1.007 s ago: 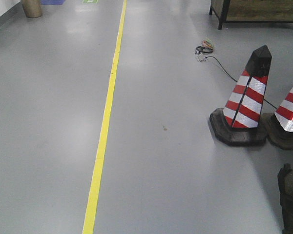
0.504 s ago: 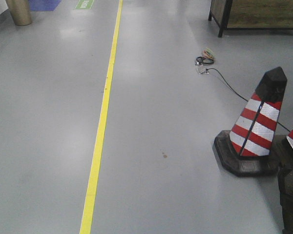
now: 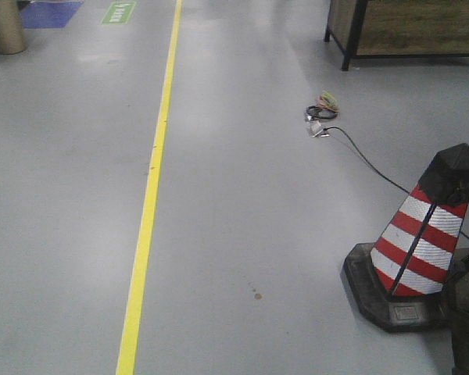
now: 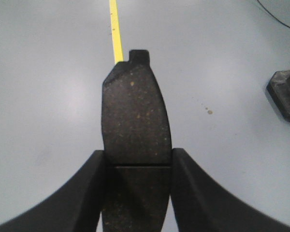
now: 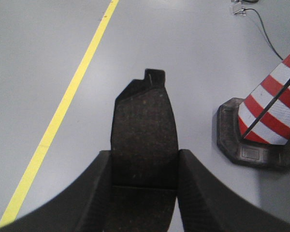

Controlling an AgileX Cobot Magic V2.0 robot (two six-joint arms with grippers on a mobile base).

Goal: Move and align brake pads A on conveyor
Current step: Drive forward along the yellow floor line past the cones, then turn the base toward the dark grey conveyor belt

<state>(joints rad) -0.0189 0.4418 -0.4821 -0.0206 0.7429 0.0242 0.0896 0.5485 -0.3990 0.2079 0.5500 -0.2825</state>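
My left gripper [image 4: 137,154] is shut on a dark grey brake pad A [image 4: 135,111]. The pad sticks out forward between the fingers, its end tab pointing away, and its thin groove lies at the fingertips. My right gripper [image 5: 144,154] is shut on a second brake pad A [image 5: 144,128], held the same way. Both pads hang above the grey floor. The conveyor and the other pads are out of view. My right gripper is partly visible at the bottom right of the front view.
A yellow floor line [image 3: 147,211] runs ahead on the left. A red-and-white traffic cone [image 3: 422,242] stands at the right on a black base, also in the right wrist view [image 5: 268,121]. A cable [image 3: 352,148] crosses the floor. A wooden-panelled stand [image 3: 406,27] is at the far right.
The whole front view has shifted: the cone has slid down and right in the frame, the second cone has nearly left it, and the yellow line has moved left.
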